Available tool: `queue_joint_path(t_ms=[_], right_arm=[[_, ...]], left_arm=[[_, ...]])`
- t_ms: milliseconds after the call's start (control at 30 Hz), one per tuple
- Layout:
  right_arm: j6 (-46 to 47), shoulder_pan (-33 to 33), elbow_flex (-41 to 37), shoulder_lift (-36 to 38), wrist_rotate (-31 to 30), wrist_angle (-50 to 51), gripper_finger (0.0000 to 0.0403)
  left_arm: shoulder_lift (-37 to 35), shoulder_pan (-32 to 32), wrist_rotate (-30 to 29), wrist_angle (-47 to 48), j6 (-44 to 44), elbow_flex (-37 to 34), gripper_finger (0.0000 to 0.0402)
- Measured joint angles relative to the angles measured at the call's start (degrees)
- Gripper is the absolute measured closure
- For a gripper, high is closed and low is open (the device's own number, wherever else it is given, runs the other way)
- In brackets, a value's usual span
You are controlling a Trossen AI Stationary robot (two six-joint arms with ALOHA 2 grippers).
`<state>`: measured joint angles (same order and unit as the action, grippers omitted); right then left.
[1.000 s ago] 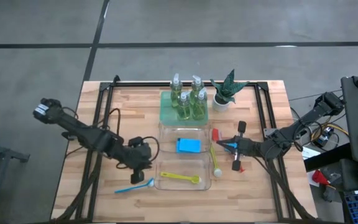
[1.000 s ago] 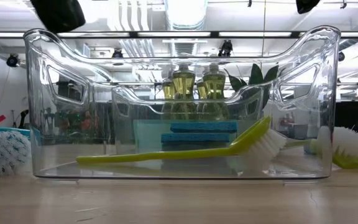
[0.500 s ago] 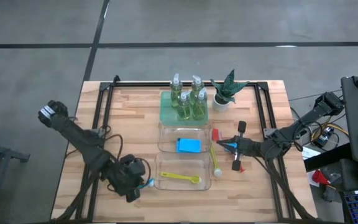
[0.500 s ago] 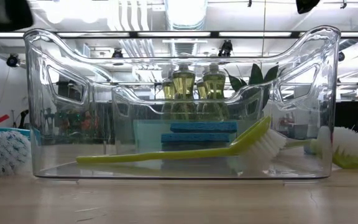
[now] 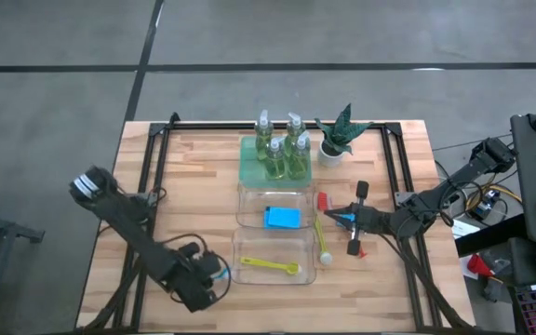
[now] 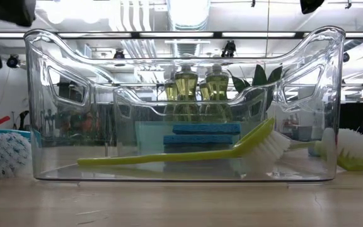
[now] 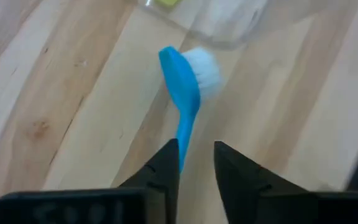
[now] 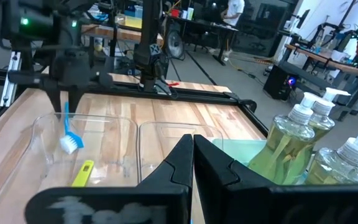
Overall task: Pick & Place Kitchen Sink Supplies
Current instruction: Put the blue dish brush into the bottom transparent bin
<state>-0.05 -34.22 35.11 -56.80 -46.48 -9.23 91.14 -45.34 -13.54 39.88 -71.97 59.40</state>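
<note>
Left pincer [image 7: 196, 163] low over the tabletop [image 5: 184, 200], fingers slightly parted astride the blue brush [image 7: 185, 87] handle, not clearly clamping. Brush head toward 3 o'clock of the pincer, just beside the near clear bin [image 5: 274, 263]. Right pincer [image 5: 340, 217] closed, empty, parked at 3 o'clock of the bins.

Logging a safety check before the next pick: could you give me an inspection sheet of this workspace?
Surface: wooden table, black frame rails.
Job's things: four pump bottles on green tray; blue sponges in far bin; yellow brush in near bin; second yellow brush and blue brush on the table.
Clutter: potted plant.
Grippers: left gripper open, astride the blue brush's handle; right gripper shut, beside the bins.
Cables: along left arm.
Surroundings: grey floor.
</note>
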Motion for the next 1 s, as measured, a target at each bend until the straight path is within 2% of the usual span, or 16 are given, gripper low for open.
queue_joint_path(t_ms=[300,400,533,667,767,867,1000], right_arm=[[0.0,0.0,0.0,0.0,0.0,0.0,0.0394],[-0.1,0.0,0.0,0.0,0.0,0.0,0.0394],[-0.1,0.0,0.0,0.0,0.0,0.0,0.0394],[-0.1,0.0,0.0,0.0,0.0,0.0,0.0394],[0.0,0.0,0.0,0.0,0.0,0.0,0.0394],[0.0,0.0,0.0,0.0,0.0,0.0,0.0394],[0.0,0.0,0.0,0.0,0.0,0.0,0.0394]], left_arm=[[5.1,-0.7,5.4,-1.5,-0.1,-0.5,0.018],[6.3,-0.5,5.2,-1.3,-0.1,-0.6,0.016],[7.7,-0.5,5.0,-0.9,0.1,-0.6,0.0156],[8.5,-0.5,5.0,0.2,0.1,-0.6,0.0173],[8.4,-0.5,5.1,0.6,0.2,-0.6,0.0206],[8.1,-0.4,5.1,1.0,0.2,-0.7,0.0255],[8.1,-0.4,6.1,1.8,0.2,-0.7,0.0344]])
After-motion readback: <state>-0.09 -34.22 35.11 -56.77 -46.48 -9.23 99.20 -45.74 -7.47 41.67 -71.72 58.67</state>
